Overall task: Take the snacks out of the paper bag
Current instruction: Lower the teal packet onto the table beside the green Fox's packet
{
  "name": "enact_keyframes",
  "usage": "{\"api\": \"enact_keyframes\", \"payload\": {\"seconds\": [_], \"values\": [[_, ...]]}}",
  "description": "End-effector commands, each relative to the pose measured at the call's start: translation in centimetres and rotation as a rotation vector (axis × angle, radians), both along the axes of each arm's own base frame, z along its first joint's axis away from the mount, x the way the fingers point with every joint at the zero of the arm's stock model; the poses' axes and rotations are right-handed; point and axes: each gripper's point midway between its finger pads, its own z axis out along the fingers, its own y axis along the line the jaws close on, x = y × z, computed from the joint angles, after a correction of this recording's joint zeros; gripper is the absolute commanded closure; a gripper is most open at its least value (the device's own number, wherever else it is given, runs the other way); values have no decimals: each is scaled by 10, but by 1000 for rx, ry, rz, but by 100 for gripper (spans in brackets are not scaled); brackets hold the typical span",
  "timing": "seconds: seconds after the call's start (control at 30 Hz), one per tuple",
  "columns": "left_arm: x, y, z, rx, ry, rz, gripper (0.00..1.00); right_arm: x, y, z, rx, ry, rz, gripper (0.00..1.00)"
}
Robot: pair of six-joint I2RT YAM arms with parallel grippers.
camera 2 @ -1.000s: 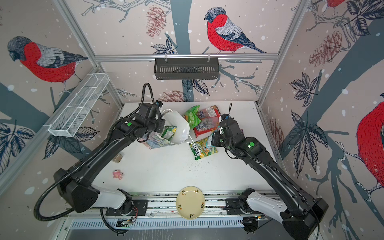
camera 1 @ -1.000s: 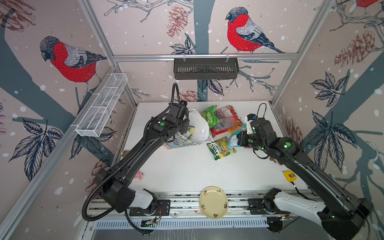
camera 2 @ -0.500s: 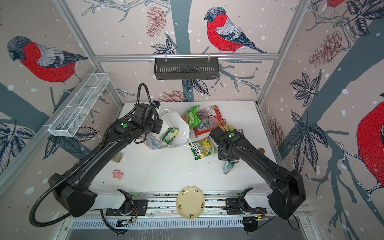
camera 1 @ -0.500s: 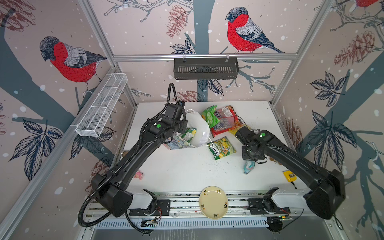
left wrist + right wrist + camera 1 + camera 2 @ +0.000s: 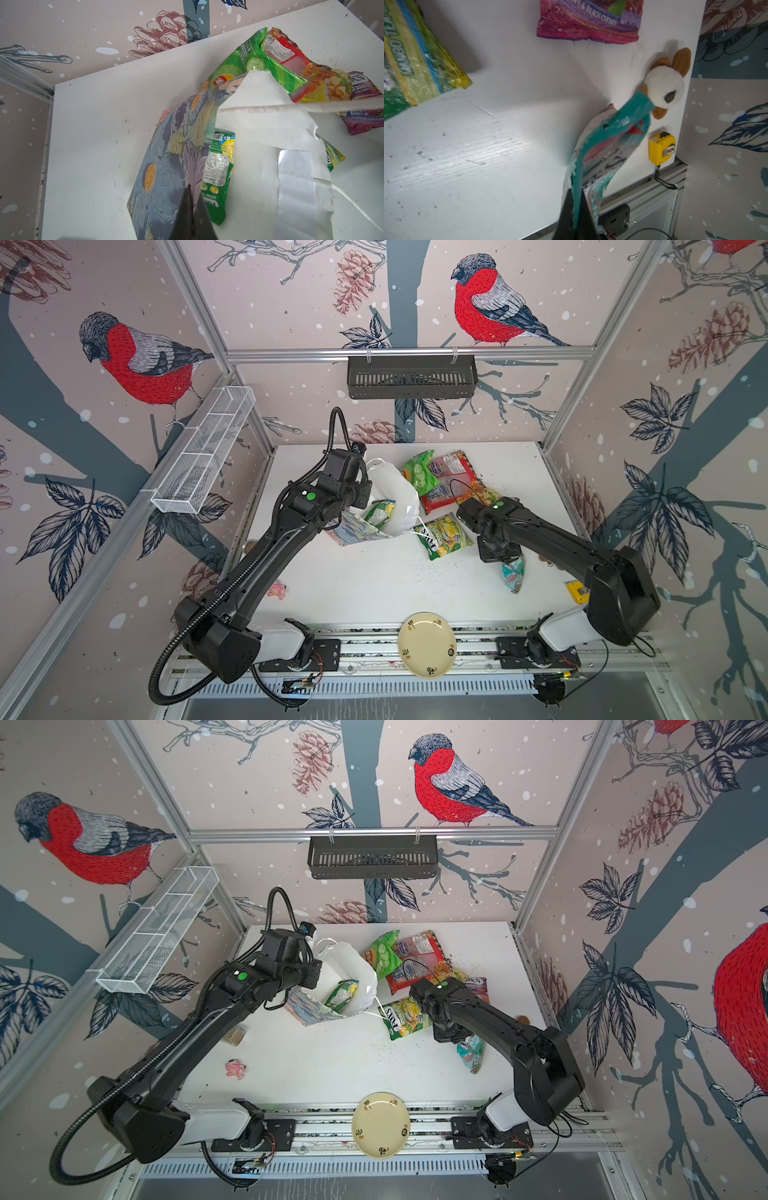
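Paper-pinching with left gripper, holding paper bag tipped, mouth rightward; clamping teal packet in right gripper, dangling long axis downward.

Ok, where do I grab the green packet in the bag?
Pinch the packet by its uncovered edge, coming through the open mouth of the bag from the right: the floral wall hides its other edge, and the left gripper pinches that wall.

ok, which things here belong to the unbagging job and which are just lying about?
Job: paper bag, green packet inside it, teal packet, mango packet, cucumber packet, red packet, yellow packet, purple packet.
Lying about: plate, plush toy, tape measure, pink toy.
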Motion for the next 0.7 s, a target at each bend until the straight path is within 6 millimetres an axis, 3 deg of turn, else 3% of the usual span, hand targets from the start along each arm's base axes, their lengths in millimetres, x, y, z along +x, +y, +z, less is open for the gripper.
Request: {"api": "enact_keyframes", "payload": {"seconds": [0.0, 0.13, 0.43, 0.67], "values": [[5, 0, 8, -5, -36, -1, 100, 24, 24, -5, 90, -53, 54, 93], [4, 2, 9, 4, -41, 6, 100, 37, 45, -19, 217, -53, 79, 87], [4, 6, 11, 20, -47, 15, 100, 39, 56, -50, 280, -6, 86, 84], [5, 7, 10, 28, -48, 16, 100, 41, 61, -48, 324, -18, 92, 76]]}}
